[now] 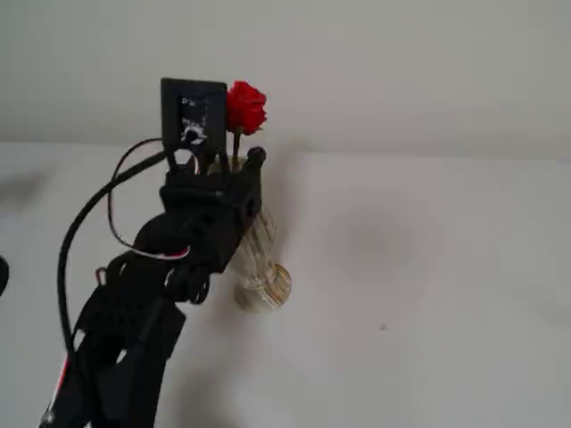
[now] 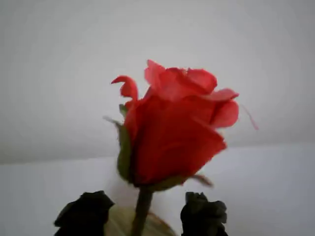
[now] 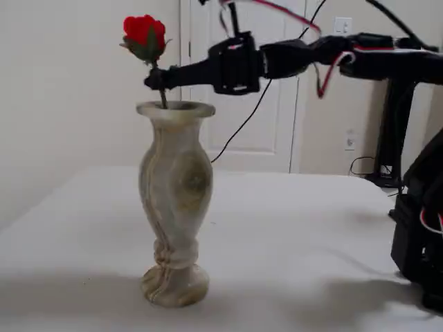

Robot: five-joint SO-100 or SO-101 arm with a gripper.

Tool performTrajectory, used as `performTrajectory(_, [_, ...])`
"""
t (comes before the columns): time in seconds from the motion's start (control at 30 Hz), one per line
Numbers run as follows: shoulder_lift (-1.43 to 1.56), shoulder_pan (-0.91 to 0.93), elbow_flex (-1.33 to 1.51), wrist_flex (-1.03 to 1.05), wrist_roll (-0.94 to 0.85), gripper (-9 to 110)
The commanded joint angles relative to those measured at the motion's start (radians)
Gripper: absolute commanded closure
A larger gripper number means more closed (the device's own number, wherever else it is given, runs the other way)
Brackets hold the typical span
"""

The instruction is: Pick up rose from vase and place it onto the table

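The arm reaches in level from the side so the tool (image 3: pixel 158 78) meets the stem just under the rose (image 3: pixel 143 31), above the rim of the marbled stone vase (image 3: pixel 174 180). In the wrist view its two fingertips (image 2: pixel 86 212) stand apart either side of the stem, not yet pinching. The stem sits upright in the vase on the white counter (image 3: pixel 297 228), so I'd expect a straight lift.

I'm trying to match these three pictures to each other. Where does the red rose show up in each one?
A fixed view: small bright red rosebud upper centre-left, above the black claw.
Wrist view: fills the centre, large.
Another fixed view: upper left, above the cream marbled stone vase.
Shared landmark: the claw's fingertips at its stem.
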Motion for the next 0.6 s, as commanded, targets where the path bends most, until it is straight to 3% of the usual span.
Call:
performTrajectory(0.0, [-0.009, 0.021, -0.114, -0.031, -0.017, 88])
performTrajectory(0.2, [-0.046, 0.029, -0.186, -0.025, -0.023, 101])
performTrajectory(0.57, [-0.063, 0.052, -0.379, 0.015, -0.135, 102])
